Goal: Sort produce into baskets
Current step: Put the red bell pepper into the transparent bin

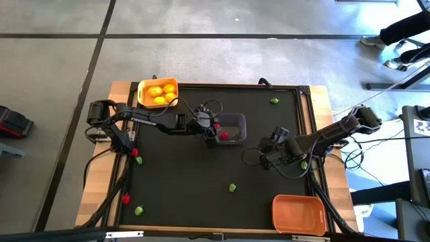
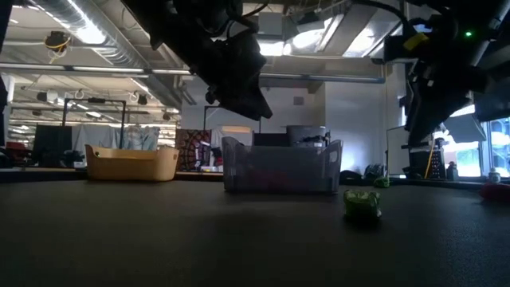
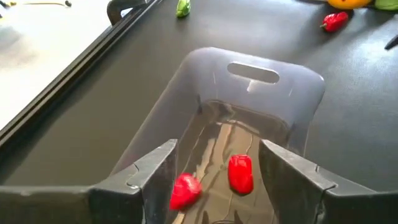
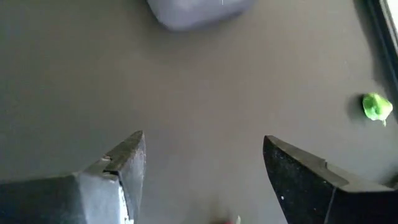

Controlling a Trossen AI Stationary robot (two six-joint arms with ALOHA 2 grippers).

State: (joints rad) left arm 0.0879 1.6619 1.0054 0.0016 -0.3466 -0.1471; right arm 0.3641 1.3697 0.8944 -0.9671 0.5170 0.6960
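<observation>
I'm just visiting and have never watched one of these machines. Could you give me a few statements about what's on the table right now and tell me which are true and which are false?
1. The yellow basket holds yellow fruits. True.
2. The orange basket is full of green pieces. False: nothing shows inside it.
3. The left gripper is over the clear basket with its jaws apart. True.
4. Two red pieces lie in the clear basket. True.
5. The right gripper is carrying a green piece. False: its jaws are open and empty; a green piece lies on the mat off to one side.
6. All the produce is already sorted. False: green and red pieces still lie loose on the table.
</observation>
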